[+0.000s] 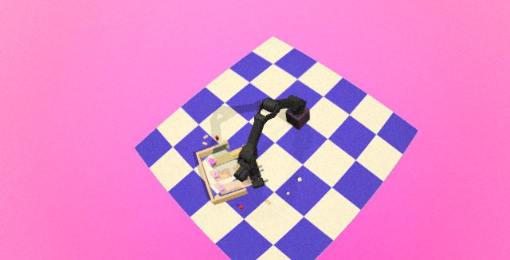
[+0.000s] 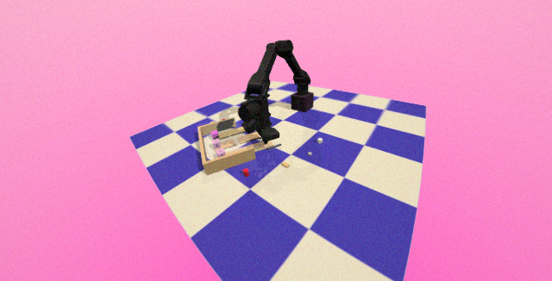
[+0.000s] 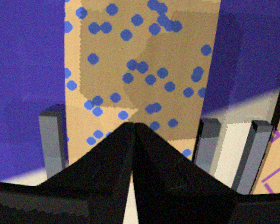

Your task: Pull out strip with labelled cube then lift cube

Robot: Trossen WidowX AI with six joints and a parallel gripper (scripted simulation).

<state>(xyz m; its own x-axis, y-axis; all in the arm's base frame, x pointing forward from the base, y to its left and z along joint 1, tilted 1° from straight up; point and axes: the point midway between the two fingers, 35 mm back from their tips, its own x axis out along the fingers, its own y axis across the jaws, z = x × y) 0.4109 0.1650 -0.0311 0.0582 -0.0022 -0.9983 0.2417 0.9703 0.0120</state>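
Note:
An open-sided wooden tray (image 1: 204,174) (image 2: 228,160) holds patterned strips, with three pink cubes (image 1: 212,161) (image 1: 215,174) (image 1: 221,187) (image 2: 214,134) (image 2: 216,143) (image 2: 220,152) on their far ends. Their labels are too small to read. My gripper (image 1: 253,181) (image 2: 266,136) (image 3: 133,132) is shut and sits low at the tray's open side. In the wrist view its tips are right over a tan strip with blue dots (image 3: 144,43), which runs between grey posts (image 3: 52,139) (image 3: 207,143). I cannot tell whether they touch it. A strip with purple zigzags (image 3: 277,176) lies to the right.
A red cube (image 1: 241,206) (image 2: 246,171) lies just outside the tray's near corner. A tan chip (image 1: 268,202) (image 2: 285,165) and two small white cubes (image 1: 299,179) (image 1: 288,193) (image 2: 320,140) lie to the right. The arm's base (image 1: 298,116) (image 2: 302,101) stands behind.

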